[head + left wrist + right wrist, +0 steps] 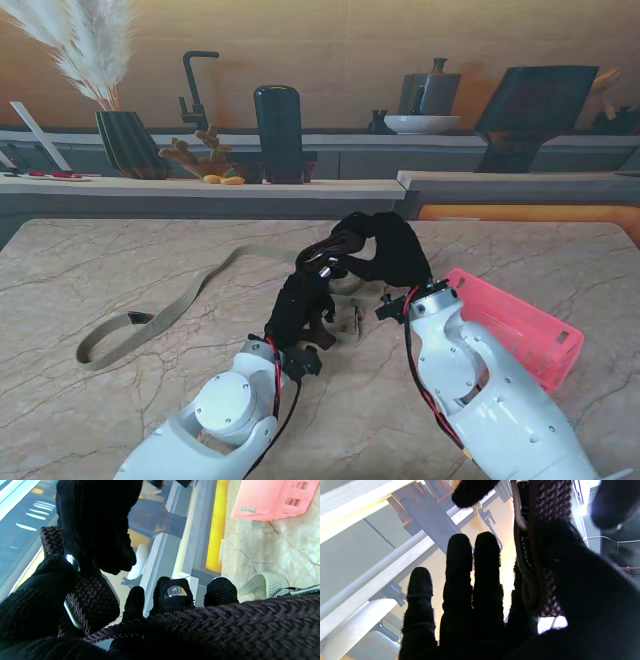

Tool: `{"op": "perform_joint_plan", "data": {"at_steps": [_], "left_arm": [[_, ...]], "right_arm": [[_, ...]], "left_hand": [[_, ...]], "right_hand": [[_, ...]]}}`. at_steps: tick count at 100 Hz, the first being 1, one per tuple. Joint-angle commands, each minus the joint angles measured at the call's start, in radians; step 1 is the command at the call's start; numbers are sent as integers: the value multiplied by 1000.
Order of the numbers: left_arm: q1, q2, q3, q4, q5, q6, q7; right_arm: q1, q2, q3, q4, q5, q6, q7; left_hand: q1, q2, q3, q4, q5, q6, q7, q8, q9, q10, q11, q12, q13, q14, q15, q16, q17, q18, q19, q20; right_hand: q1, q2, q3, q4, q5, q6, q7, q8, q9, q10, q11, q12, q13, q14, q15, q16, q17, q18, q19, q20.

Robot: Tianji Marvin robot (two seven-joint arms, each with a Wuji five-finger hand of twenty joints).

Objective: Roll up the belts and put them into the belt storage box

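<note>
belt (225,627), dark braided, held off the counter (120,270) between both hands: left hand (300,310) closed on the strap, right hand (385,250) pinching the buckle end, probably to start the coil. pink storage box (515,325) stands upright right of the right arm; tan belt (160,320) sprawls to the left.

Gloved right hand (480,620), dark braided belt (545,555) pinched between thumb and fingers (460,562), metal buckle (517,517)

Matt braided dark belt (225,627), woven khaki belt (170,310), glossy pink plastic box (520,325), polished marble table (100,270).
</note>
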State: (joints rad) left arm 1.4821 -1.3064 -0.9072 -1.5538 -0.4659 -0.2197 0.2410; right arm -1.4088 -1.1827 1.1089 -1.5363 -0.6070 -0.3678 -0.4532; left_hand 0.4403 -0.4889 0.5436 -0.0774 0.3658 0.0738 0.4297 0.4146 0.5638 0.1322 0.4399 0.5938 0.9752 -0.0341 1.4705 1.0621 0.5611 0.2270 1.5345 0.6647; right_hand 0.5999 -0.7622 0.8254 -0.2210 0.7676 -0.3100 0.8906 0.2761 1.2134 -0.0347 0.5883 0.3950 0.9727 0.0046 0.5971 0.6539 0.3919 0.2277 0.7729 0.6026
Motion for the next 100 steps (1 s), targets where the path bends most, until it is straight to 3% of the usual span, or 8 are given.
{"op": "perform_joint_plan", "data": {"at_steps": [1, 17, 40, 49, 62, 84, 100], "left_arm": [[11, -17, 7, -6, -20, -11, 16], [26, -28, 9, -27, -81, -38, 50], [36, -36, 5, -39, -79, -47, 93], [36, -44, 6, -42, -59, -34, 132], [30, -56, 7, -38, 9, 0, 196], [6, -78, 11, 2, 130, 54, 288], [2, -79, 12, 5, 129, 61, 287]], "right_arm": [[2, -22, -29, 30, -2, 13, -20], [32, -32, -88, 102, 12, 25, -35], [77, -35, -158, 185, -2, 28, -35], [91, -36, -184, 210, -16, 16, -44], [99, -34, -206, 226, -55, -3, -68], [80, -22, -196, 196, -126, -18, -107], [69, -16, -197, 178, -139, -24, -99]], "left_hand": [[-51, -50, 19, -28, -19, -48, 35, 7, -39, -15, -26, -31, -24, -29, -15, 27, -20, -36, -11, -13], [-87, -52, 33, -42, -14, -54, 52, 16, -70, -26, -38, -69, -98, -7, -92, 33, -87, -32, -99, -19], [-100, -48, 65, -53, -31, -45, 57, 19, -61, -36, -20, -68, -157, 14, -170, 38, -139, -30, -193, -19], [-15, -32, 73, -42, -29, -39, 86, 31, -40, -37, 14, -51, -157, 13, -189, 28, -140, -36, -214, -18], [116, 11, 49, -24, -21, -35, 131, 44, -29, -36, 54, -41, -226, 54, -261, -3, -199, -23, -292, -41], [212, 102, -46, -7, -23, -45, 181, 58, -33, -45, 100, -28, -296, 67, -299, -22, -262, -34, -328, -40], [224, 111, -83, -2, -30, -76, 182, 59, -100, -69, 51, -60, -536, 126, -718, -237, -377, -9, -422, -57]], "right_hand": [[72, 97, 78, 32, 88, -111, 166, 31, 17, -6, 18, -9, -28, -35, 15, 1, -22, 11, 27, -11], [72, 106, 72, 32, 82, -113, 167, 31, 8, -5, 19, -10, -36, -35, 17, 1, -29, 12, 26, -13], [76, 99, 61, 38, 84, -112, 169, 20, -31, 19, 26, -4, -68, -21, 20, -2, -52, 24, 24, -17], [78, 97, 59, 39, 86, -112, 169, 15, -34, 21, 32, -2, -72, -16, 26, -2, -57, 30, 25, -18], [81, 95, 60, 40, 90, -106, 173, 7, -30, 21, 41, -2, -74, -12, 35, -2, -64, 36, 28, -19], [83, 88, 67, 40, 94, -95, 179, 1, -21, 18, 52, -4, -73, -5, 51, -1, -68, 46, 35, -22], [75, 80, 73, 37, 100, -99, 177, -4, -68, 33, 62, 17, -111, 1, 37, -12, -84, 53, 31, -32]]}}
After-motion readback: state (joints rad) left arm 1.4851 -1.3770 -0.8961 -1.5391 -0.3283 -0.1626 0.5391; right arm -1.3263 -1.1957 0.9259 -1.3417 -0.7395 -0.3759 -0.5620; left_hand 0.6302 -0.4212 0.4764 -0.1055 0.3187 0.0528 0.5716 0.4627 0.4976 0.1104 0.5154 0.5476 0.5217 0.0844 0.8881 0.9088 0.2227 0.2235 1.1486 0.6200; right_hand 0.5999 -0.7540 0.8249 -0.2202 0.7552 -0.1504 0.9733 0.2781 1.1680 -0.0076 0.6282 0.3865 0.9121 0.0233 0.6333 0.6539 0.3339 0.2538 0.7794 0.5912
